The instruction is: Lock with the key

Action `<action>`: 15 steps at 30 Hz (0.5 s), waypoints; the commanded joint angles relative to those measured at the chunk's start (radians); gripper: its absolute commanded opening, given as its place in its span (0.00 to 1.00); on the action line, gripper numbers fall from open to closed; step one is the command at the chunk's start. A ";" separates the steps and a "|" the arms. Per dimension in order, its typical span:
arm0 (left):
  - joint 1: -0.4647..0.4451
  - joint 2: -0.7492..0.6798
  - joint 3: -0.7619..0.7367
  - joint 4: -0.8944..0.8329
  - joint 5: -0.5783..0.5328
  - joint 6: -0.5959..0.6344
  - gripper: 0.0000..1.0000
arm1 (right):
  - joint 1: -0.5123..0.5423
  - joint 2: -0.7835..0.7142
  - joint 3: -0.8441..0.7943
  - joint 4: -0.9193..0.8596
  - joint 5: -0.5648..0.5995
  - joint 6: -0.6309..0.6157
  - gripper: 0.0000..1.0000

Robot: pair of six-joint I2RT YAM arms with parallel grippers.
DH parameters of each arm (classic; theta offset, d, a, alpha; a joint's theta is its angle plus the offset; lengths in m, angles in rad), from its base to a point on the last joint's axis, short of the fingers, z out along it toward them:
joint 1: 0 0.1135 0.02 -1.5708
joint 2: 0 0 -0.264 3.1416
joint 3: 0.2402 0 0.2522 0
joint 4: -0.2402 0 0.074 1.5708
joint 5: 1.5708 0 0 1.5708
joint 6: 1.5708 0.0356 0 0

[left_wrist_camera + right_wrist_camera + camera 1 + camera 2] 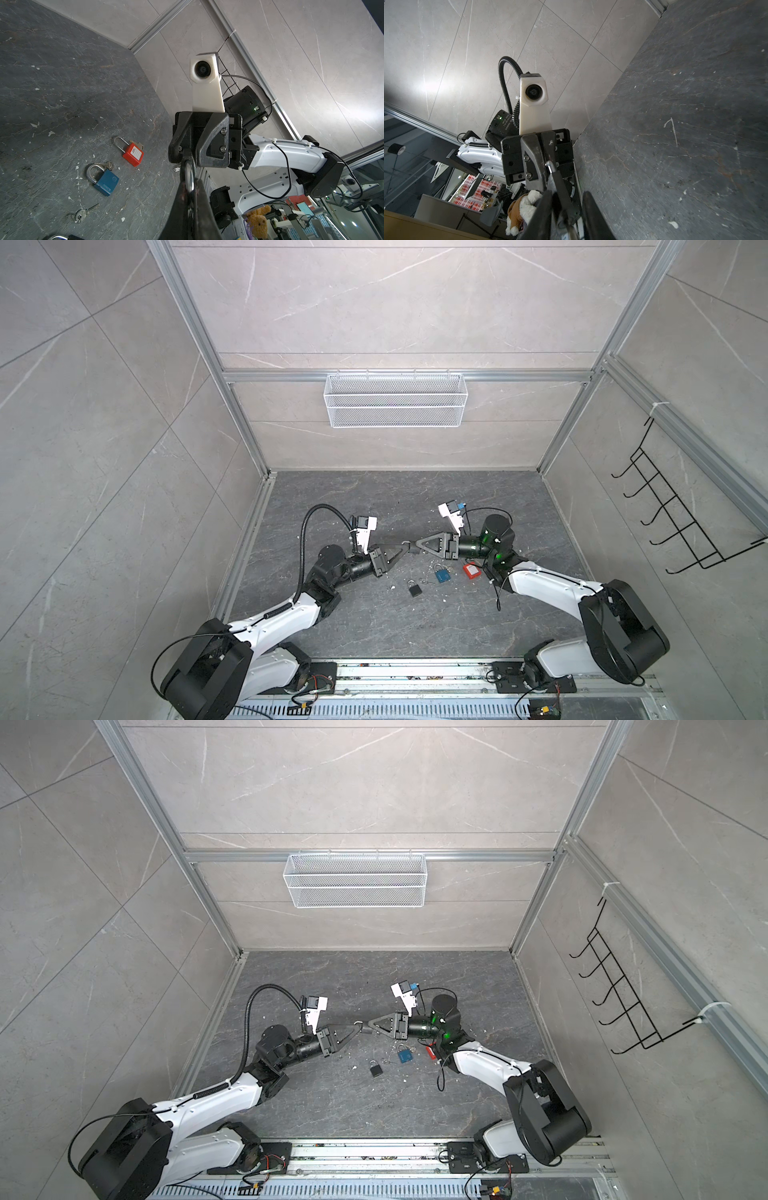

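Note:
Both grippers meet tip to tip above the middle of the dark floor. My left gripper (406, 548) (190, 184) is shut on the silver shackle (188, 177) of a dark padlock (562, 197). The padlock's body reaches in between the fingers of my right gripper (418, 544) (566, 195). Those jaws stand apart: the body lies against one finger, with a gap to the other finger. A small key ring (176, 167) hangs at the right gripper's tips. The key itself is hidden between those fingers.
On the floor below lie a black padlock (414, 589), a blue padlock (442, 575) with keys at it, a red padlock (472, 571) and a loose key bunch (82, 214). A white mesh basket (394, 404) hangs on the back wall, and a black hook rack (681, 510) on the right wall.

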 commanded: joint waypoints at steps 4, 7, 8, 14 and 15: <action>0.007 -0.008 0.013 0.115 -0.001 -0.008 0.00 | 0.009 0.002 -0.025 0.089 -0.031 0.044 0.27; 0.008 -0.008 0.007 0.117 -0.014 -0.011 0.00 | 0.009 -0.004 -0.039 0.107 -0.027 0.054 0.25; 0.008 -0.008 0.006 0.119 -0.015 -0.010 0.00 | 0.010 -0.004 -0.042 0.110 -0.026 0.056 0.23; 0.008 0.004 0.013 0.115 -0.005 -0.012 0.00 | 0.010 0.013 -0.048 0.164 -0.036 0.087 0.00; 0.008 0.006 0.014 0.110 -0.007 -0.011 0.00 | 0.009 0.017 -0.050 0.180 -0.036 0.096 0.00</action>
